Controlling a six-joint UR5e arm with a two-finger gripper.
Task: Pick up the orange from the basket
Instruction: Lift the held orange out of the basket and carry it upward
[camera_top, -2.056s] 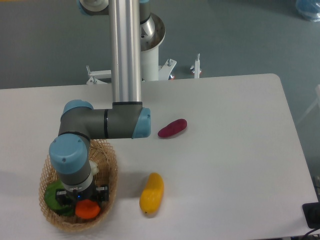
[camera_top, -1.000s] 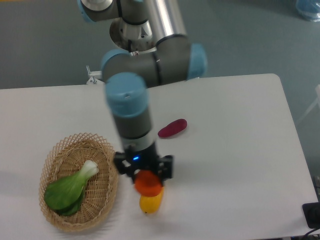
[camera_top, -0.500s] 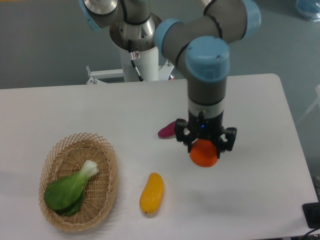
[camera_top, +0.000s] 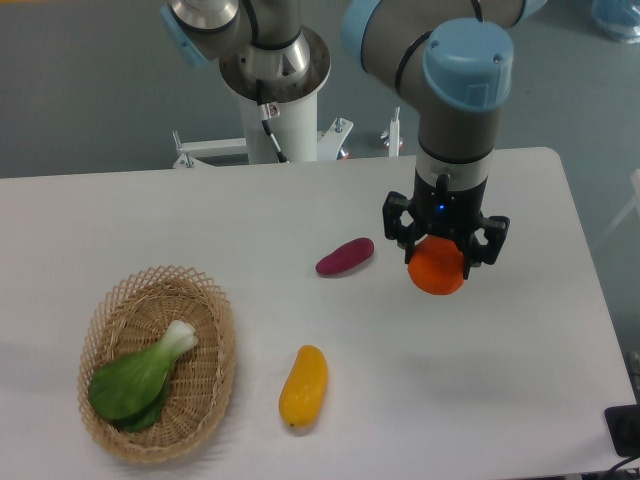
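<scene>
Gripper (camera_top: 444, 252) right of centre frame, jaws clamped on the orange (camera_top: 437, 269) held above the white bench (camera_top: 520, 380), basket (camera_top: 212, 340) at lower left holding a leafy green (camera_top: 140, 378), purple sweet potato (camera_top: 345, 257) mid-frame, yellow fruit (camera_top: 303, 386) below it
</scene>
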